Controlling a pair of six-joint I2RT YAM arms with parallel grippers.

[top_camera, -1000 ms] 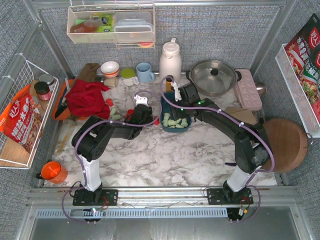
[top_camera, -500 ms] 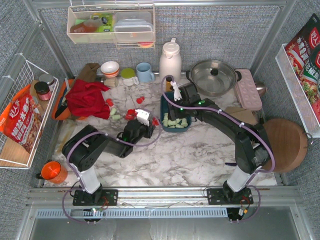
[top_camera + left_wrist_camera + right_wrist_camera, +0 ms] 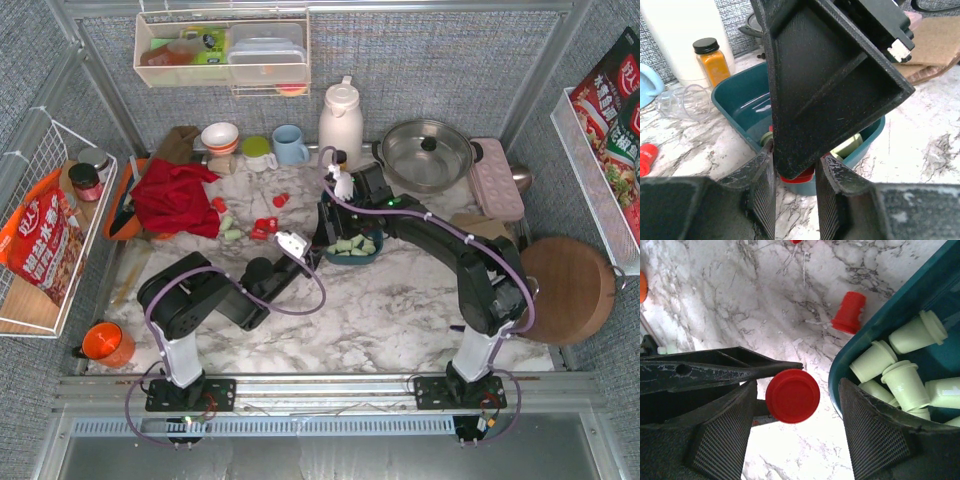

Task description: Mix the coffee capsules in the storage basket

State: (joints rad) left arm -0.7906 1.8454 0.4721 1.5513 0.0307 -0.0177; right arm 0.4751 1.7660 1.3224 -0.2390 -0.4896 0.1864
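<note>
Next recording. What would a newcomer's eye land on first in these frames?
Both grippers meet at the teal storage basket. The left gripper pinches a red capsule, and the open right gripper frames it in its own wrist view. Only mint green capsules show in the basket, while loose red capsules lie on the marble table near a crumpled red cloth.

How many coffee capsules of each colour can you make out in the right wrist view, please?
Red capsules: 2, one held in the left gripper, one lying on the marble; a red sliver at the top edge is not counted.
Pale green capsules: at least 5, piled in the storage basket.
Total: at least 7.
</note>
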